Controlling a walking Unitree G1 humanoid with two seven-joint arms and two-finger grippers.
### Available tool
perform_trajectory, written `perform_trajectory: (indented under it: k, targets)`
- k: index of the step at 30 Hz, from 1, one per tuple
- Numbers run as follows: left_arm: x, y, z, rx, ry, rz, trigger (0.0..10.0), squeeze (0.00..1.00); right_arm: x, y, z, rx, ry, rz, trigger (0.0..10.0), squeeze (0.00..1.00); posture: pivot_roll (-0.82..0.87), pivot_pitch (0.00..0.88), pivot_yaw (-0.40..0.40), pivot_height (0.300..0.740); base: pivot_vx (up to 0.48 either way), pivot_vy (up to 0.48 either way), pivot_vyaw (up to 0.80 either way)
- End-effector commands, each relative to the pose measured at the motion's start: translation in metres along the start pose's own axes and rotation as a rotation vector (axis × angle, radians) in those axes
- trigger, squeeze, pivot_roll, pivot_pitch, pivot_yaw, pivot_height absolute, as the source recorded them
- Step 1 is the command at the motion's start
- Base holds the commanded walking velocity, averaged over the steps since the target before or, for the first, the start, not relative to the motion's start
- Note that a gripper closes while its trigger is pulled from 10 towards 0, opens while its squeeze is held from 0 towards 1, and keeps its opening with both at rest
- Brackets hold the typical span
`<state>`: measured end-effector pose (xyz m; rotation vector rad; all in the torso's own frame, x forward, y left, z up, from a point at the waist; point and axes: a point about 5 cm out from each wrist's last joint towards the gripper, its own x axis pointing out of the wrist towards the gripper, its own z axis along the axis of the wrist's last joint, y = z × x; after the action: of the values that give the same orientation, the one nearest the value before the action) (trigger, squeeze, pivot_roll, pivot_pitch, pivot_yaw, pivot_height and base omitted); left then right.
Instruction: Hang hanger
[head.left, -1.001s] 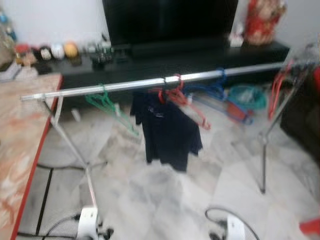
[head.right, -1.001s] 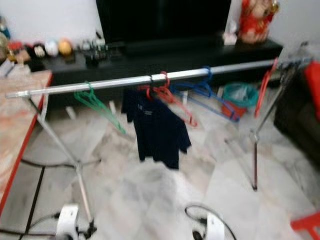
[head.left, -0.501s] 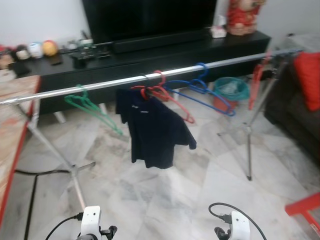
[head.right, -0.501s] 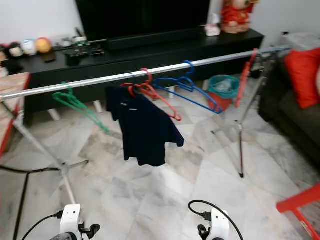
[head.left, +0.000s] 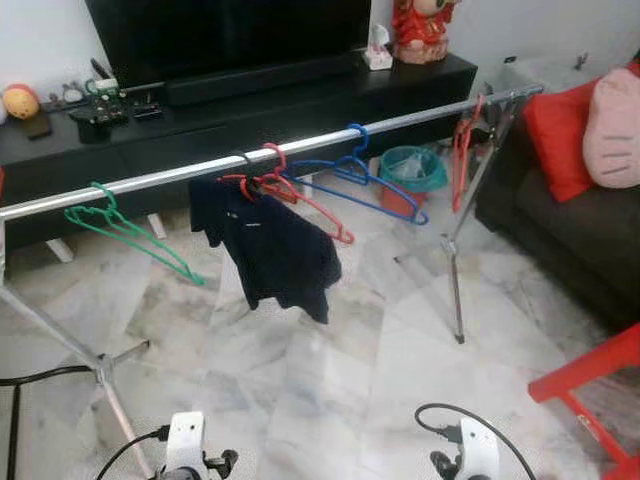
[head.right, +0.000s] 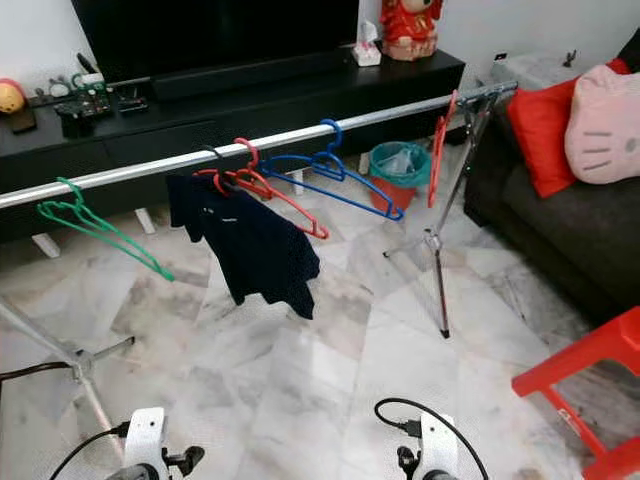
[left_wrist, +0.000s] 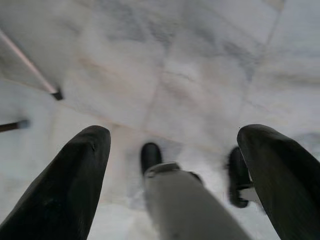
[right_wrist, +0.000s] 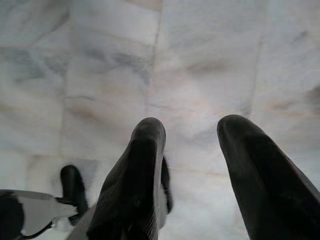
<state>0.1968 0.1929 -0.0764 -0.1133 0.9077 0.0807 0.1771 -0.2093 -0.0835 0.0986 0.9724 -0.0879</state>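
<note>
Both arms hang low with nothing held: the left gripper (left_wrist: 172, 165) has its jaws spread wide over bare marble floor (left_wrist: 200, 60), and the right gripper (right_wrist: 192, 165) likewise stands parted and empty.

Well ahead of and above both sets of jaws runs the rail (head.left: 160, 179), its long axis left to right, rising toward the right. Along it hang a green hanger (head.left: 125, 232), a dark shirt (head.left: 275, 250) on a black hanger, an empty red hanger, a blue hanger (head.left: 365, 185), and another red hanger (head.left: 462, 150) by the far stand.

No free hanger lies near either gripper, so the likely risk is reaching for one already hung, or bumping the light rail stand and tipping it.
</note>
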Motion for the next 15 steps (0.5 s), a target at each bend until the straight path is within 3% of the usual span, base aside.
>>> perform_trajectory:
  k: [1, 15]
  targets:
    - [0.0, -0.001, -0.001, -0.04, -0.001, 0.014, 10.0, 0.0, -0.001, -0.005, 0.0, -0.01, 0.014, -0.01, 10.0, 0.0, -0.05, 0.0, -0.041, 0.74, 0.0, 0.0, -0.73]
    - [0.0, 0.001, -0.003, -0.018, 0.009, 0.015, 10.0, 0.0, 0.002, -0.002, 0.012, 0.0, -0.01, -0.01, 10.0, 0.0, -0.07, 0.0, -0.01, 0.74, 0.0, 0.0, -0.72]
